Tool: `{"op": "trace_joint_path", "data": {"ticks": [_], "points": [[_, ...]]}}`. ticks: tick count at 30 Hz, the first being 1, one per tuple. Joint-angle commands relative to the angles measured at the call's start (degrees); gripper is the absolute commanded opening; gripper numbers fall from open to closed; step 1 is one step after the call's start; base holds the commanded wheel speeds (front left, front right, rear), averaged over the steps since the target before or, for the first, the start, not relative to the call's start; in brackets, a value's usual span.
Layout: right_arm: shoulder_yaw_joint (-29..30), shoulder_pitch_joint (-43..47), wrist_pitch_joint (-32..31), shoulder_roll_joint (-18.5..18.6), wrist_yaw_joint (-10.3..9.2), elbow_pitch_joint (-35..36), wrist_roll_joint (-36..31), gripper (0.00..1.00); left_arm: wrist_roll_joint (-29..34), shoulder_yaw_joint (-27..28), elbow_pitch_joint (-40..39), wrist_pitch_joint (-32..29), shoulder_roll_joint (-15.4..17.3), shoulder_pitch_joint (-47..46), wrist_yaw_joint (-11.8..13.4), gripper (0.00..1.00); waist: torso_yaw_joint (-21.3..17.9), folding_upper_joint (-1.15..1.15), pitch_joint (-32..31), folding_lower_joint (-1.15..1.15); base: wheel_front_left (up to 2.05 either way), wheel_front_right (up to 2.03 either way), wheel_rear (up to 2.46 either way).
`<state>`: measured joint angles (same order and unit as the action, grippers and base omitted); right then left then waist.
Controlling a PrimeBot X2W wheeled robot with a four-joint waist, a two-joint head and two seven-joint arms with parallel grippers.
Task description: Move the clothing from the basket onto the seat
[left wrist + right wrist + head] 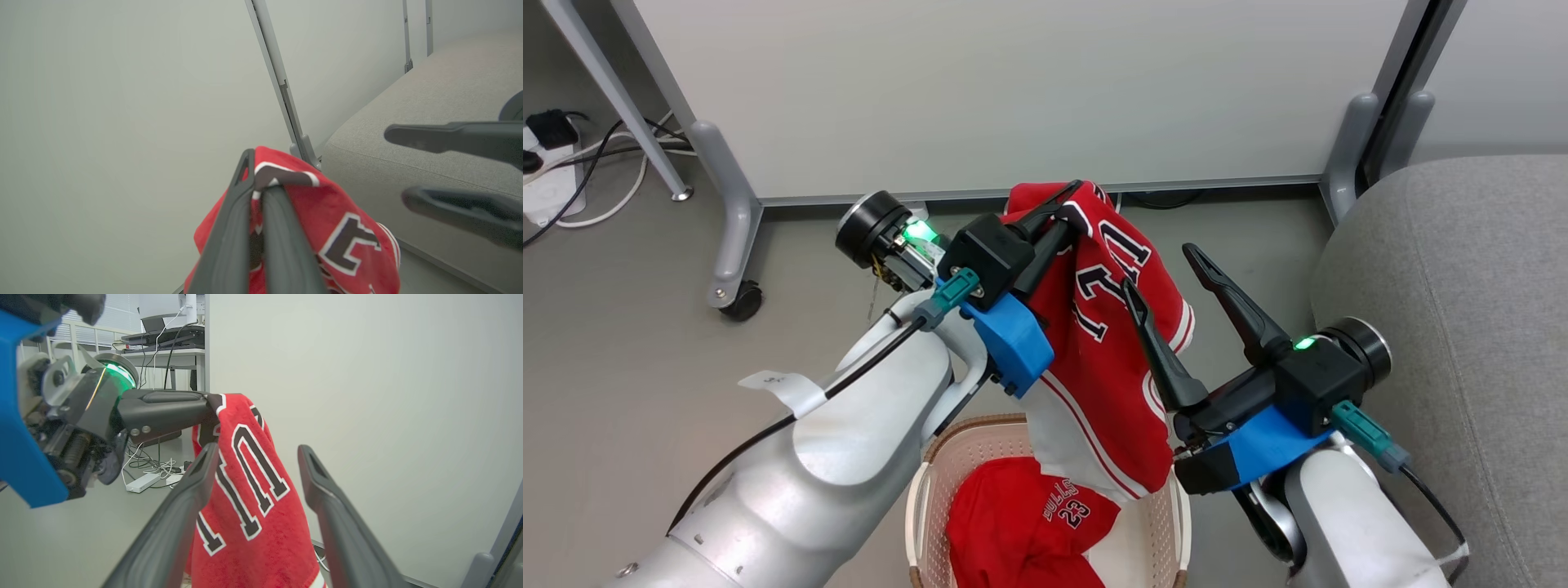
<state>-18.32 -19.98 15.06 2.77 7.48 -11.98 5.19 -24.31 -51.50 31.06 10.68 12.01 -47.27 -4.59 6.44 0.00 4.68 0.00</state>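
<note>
Dangling from the left gripper, whose fingers are clamped tight on a dark-and-white trimmed edge, a red basketball jersey is held up above the cream perforated basket, its lower end reaching down to the brown rim in the head view. The right gripper is held spread wide and empty just beside the cloth, between it and the grey sofa seat. From the head camera, a second red garment, marked "BULLS 23", is seen lying crumpled inside the basket. From the left wrist, the seat's broad top and rounded front edge are revealed beyond the right gripper's two fingers. From the right wrist, the jersey's large dark block letters, outlined in white, are shown close up on fuzzy red cloth, with a desk and a floor power strip behind
</note>
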Motion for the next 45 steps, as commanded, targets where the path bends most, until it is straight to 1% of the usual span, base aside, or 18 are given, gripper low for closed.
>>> {"op": "trace_joint_path", "data": {"ticks": [1,5,11,19,20,21,29,45], "points": [[-0.93,-1.82,0.18,0.20,0.03,-1.28,0.13,1.00,-0.17,-0.21,0.00,0.29,-0.43,-0.97,0.06,0.00,0.55,0.00,0.59,0.00,0.00,0.00,0.00],[-2.56,-4.95,0.19,0.20,0.03,-4.65,0.27,1.00,-0.03,-0.50,0.29,0.56,-1.24,-1.90,-0.09,0.00,1.46,0.00,1.63,0.00,0.00,0.00,0.00],[-4.21,-9.30,0.18,0.20,0.03,-11.94,0.83,1.00,0.14,-1.20,0.82,1.11,-2.66,-3.54,-0.24,0.00,2.87,0.00,3.06,0.00,0.00,0.00,0.00],[-4.63,-14.12,0.18,0.20,0.03,-20.08,1.23,1.00,0.19,-2.01,1.49,1.91,-4.27,-4.99,-0.59,0.00,3.94,0.00,3.89,0.00,0.00,0.00,0.00],[-4.55,-14.39,0.18,0.20,0.03,-20.86,1.62,0.93,0.14,-2.06,1.63,2.02,-4.35,-4.97,-0.64,0.00,4.01,0.00,3.91,0.00,0.00,0.00,0.00],[-4.60,-14.69,0.18,0.20,0.03,-21.44,1.73,0.00,0.08,-2.13,1.79,2.07,-4.39,-4.93,-0.69,0.00,4.04,0.00,3.89,0.00,0.00,0.00,0.00],[-4.92,-15.19,0.18,0.20,0.03,-22.64,2.35,0.00,-0.31,-2.38,2.73,2.61,-4.49,-5.19,-0.76,0.00,3.84,0.00,3.67,0.00,0.00,0.00,0.00],[-4.77,-15.08,0.18,0.20,0.03,-21.99,2.58,0.00,-0.82,-2.93,3.96,3.21,-4.27,-5.60,-0.76,0.00,3.69,0.00,3.62,0.00,0.00,0.00,0.00]]}}
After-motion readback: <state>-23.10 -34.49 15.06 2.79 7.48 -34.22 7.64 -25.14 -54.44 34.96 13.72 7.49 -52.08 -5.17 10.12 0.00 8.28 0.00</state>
